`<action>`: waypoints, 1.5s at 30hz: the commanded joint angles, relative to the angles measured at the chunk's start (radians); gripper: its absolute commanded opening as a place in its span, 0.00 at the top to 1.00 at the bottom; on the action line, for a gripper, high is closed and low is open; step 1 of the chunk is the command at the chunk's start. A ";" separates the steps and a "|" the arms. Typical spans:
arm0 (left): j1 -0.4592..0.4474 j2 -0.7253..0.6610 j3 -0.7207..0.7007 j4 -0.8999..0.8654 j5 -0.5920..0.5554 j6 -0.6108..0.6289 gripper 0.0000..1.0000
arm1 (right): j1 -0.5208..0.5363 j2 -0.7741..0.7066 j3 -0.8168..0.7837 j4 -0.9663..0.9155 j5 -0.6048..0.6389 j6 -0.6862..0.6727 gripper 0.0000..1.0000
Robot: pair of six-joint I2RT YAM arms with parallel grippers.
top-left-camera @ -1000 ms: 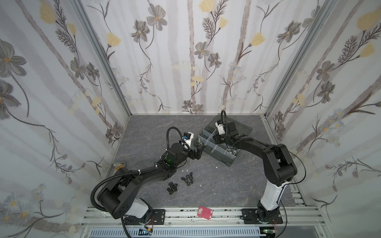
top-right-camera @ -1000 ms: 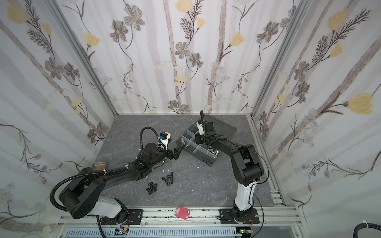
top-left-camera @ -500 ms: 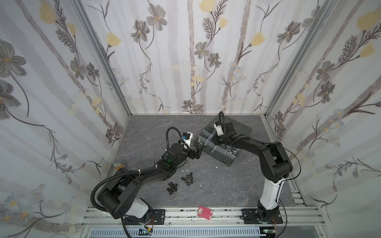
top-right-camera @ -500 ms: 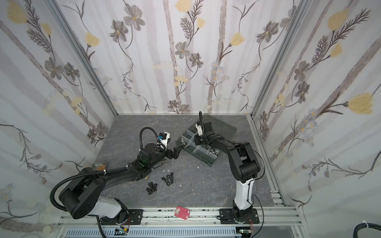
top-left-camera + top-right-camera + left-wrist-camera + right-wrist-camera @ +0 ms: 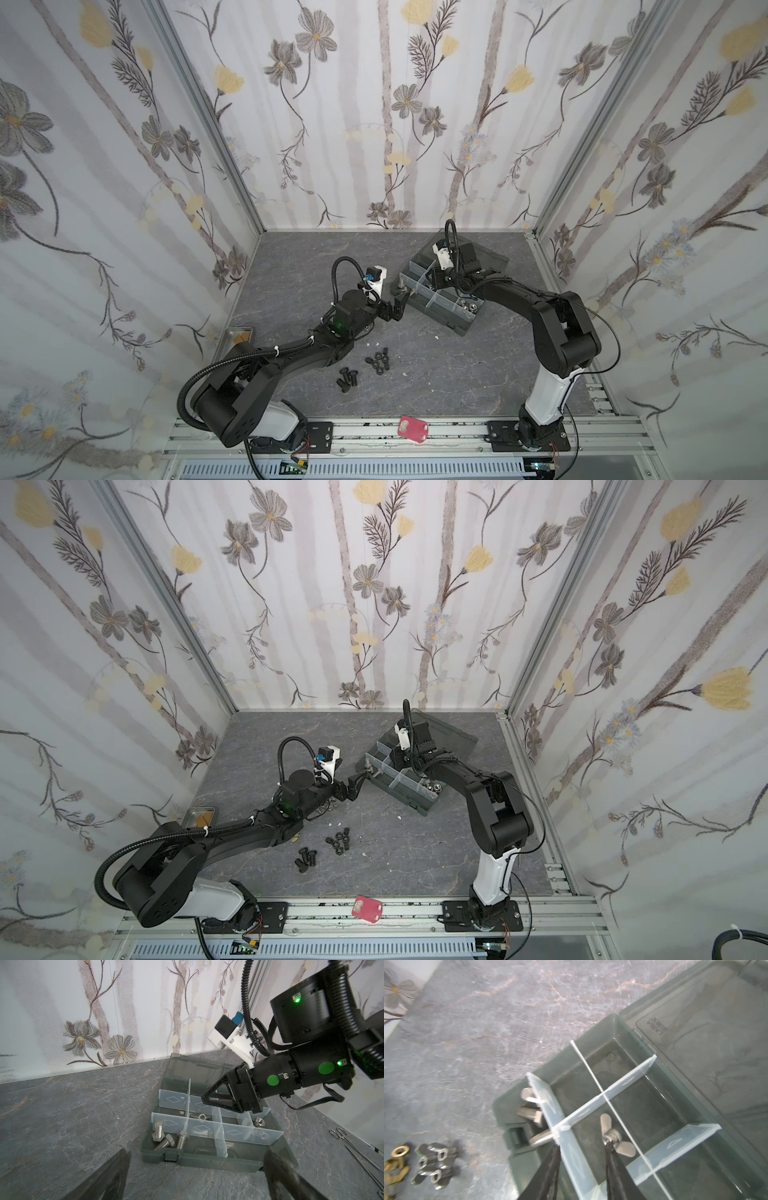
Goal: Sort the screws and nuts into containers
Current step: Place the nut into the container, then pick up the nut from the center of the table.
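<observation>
While I hover over the organizer box [image 5: 207, 1160], right gripper [image 5: 582, 1145]: parted above a divider [image 5: 548, 1097].
Left gripper [image 5: 397, 307]: spread wide beside box corner.
Floor [image 5: 316, 253]: open toward back wall [image 5: 374, 124].

We look into a booth whose back wall [image 5: 374, 124] and two side walls [image 5: 83, 208] are papered white with grey and yellow flowers on long, thin stems and broad pale grey stripes, joined at the back corners by slanting pale metal posts [image 5: 210, 120]. Its tabletop [image 5: 457, 374] is dark grey, stone-like, veined with faint lighter lines, and a slotted aluminium rail [image 5: 457, 432] runs along its front edge. We find the light soft and even, throwing only weak shadows on the grey surface.
</observation>
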 commanded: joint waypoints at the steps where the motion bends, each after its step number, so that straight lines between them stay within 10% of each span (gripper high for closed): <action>1: 0.001 -0.066 -0.048 0.008 -0.016 0.008 0.00 | 0.028 -0.054 -0.024 0.034 -0.054 -0.029 0.62; 16: 0.001 -0.604 -0.356 -0.293 -0.185 -0.043 0.00 | 0.293 0.061 -0.044 0.102 -0.156 -0.180 0.52; 45: 0.002 -0.816 -0.548 -0.175 -0.171 -0.017 0.00 | 0.417 0.379 0.283 -0.057 -0.139 -0.365 0.53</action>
